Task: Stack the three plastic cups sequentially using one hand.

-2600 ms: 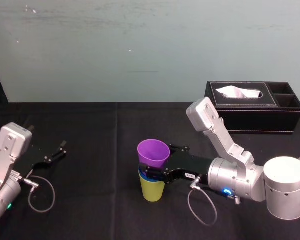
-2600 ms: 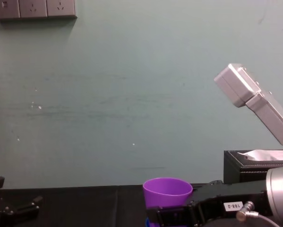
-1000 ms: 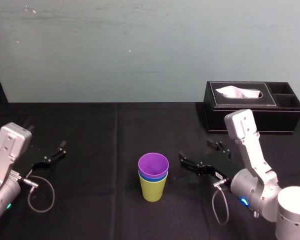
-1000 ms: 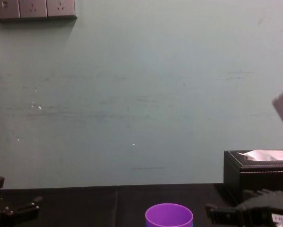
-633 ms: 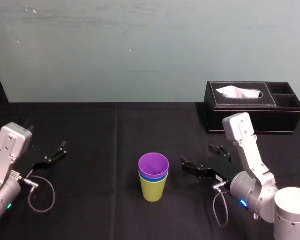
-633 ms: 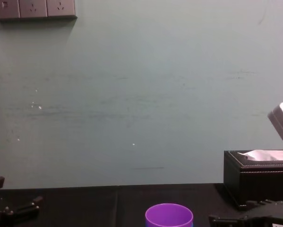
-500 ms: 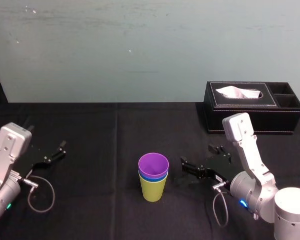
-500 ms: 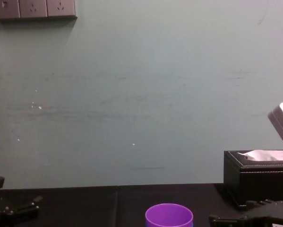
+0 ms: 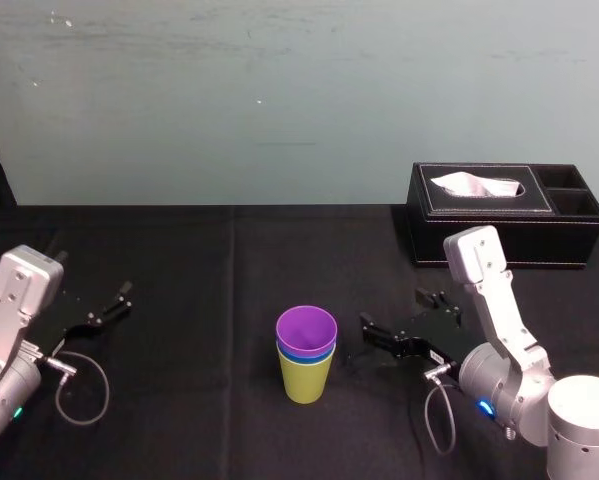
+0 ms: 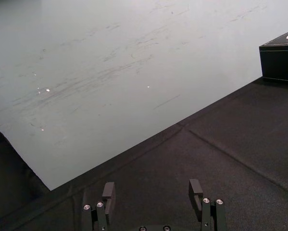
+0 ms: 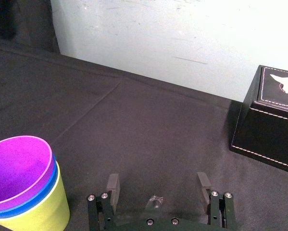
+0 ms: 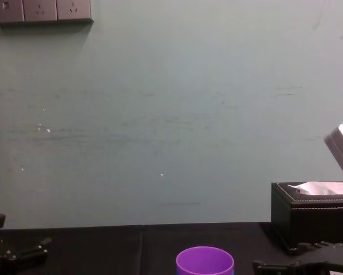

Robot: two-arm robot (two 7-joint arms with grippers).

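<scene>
Standing nested, cups (image 9: 306, 355), right end effector (image 9: 391, 312) spread beside, apparently apart

A: What do we get from our left wrist view?

B: We see our left claw (image 10: 152, 188) with its two fingers (image 10: 108, 191) spread wide and black cloth showing in the gap.

A: And ahead of it?

B: We look across the black-covered desk (image 10: 220, 159), where a crease runs over the cloth. Past the desk's far edge we meet a pale wall (image 10: 110, 72), scuffed and flecked with small white marks.

A: Anything standing on the desk?

B: We catch one corner of a black box (image 10: 280, 62) with pale stitching, well apart from the claw, with a scrap of white at its top.
</scene>
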